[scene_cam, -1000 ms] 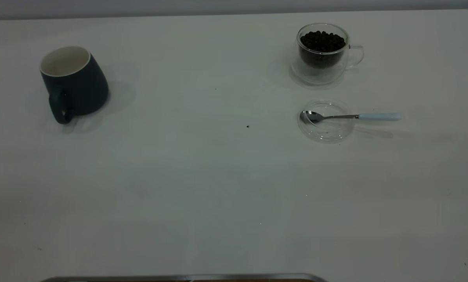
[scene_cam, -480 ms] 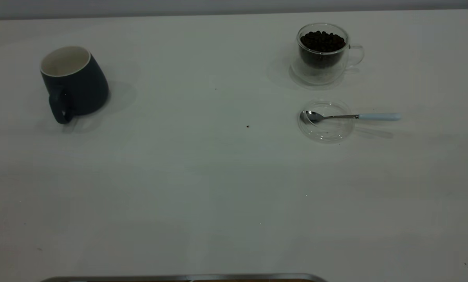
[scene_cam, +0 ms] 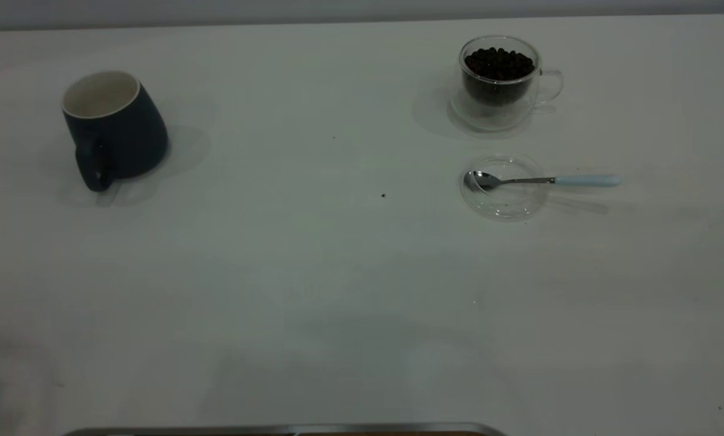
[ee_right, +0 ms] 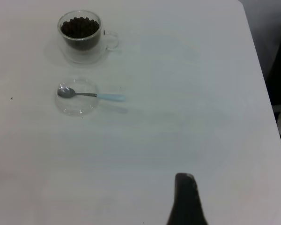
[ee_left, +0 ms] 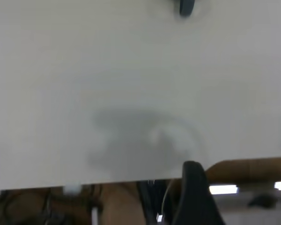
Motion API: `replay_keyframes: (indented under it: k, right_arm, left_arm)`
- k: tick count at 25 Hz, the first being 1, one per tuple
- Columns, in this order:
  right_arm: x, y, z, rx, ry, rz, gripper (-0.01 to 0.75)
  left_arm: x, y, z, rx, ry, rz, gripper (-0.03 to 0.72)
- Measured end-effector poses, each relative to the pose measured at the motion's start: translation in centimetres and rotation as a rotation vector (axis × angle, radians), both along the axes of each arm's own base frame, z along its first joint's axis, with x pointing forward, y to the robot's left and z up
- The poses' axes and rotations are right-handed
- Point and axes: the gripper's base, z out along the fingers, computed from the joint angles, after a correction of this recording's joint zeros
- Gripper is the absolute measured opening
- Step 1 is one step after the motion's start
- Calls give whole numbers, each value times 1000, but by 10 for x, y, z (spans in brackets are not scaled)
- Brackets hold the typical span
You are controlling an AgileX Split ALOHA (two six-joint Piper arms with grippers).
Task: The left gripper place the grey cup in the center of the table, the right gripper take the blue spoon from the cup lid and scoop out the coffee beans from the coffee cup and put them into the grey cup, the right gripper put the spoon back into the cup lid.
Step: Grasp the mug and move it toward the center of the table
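Nothing of the task looks done yet, judging from how things lie. The white tabletop (scene_cam: 337, 290) carries everything in its outer parts, and its middle holds no cup.

The grey cup (scene_cam: 114, 128) stands upright at about ten o'clock from the tabletop's centre, well apart from the other things, handle toward the near edge. It has yet to go to the centre.

The coffee cup (scene_cam: 500, 82) sits at about one o'clock, heaped to the brim with coffee beans (scene_cam: 498, 63), so no scooping shows.

Just near of it, at roughly two to three o'clock, lies the cup lid (scene_cam: 504, 188). The blue spoon (scene_cam: 543, 180) rests with its bowl in the lid and its pale handle reaching out over the rim toward three o'clock, untouched.

The left hand (ee_left: 196, 197) and right hand (ee_right: 186, 199) each show only one dark finger, above the tabletop's near part, far from any item; whether either is apart or together I cannot tell.

All three steps remain.
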Motion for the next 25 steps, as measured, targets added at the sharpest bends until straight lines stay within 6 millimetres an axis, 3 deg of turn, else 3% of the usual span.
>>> replay_keyframes:
  k: [7, 15, 21, 25]
  right_arm:
    - [0, 0, 0, 1, 0, 0, 589]
    - [0, 0, 0, 2, 0, -1, 589]
    - [0, 0, 0, 2, 0, -1, 589]
    - [0, 0, 0, 2, 0, -1, 589]
  left_arm:
    - [90, 9, -14, 124, 140, -132, 567]
    - [172, 13, -40, 249, 176, -418, 567]
    - [224, 16, -82, 331, 225, -634, 567]
    - [246, 16, -117, 362, 225, -742, 567]
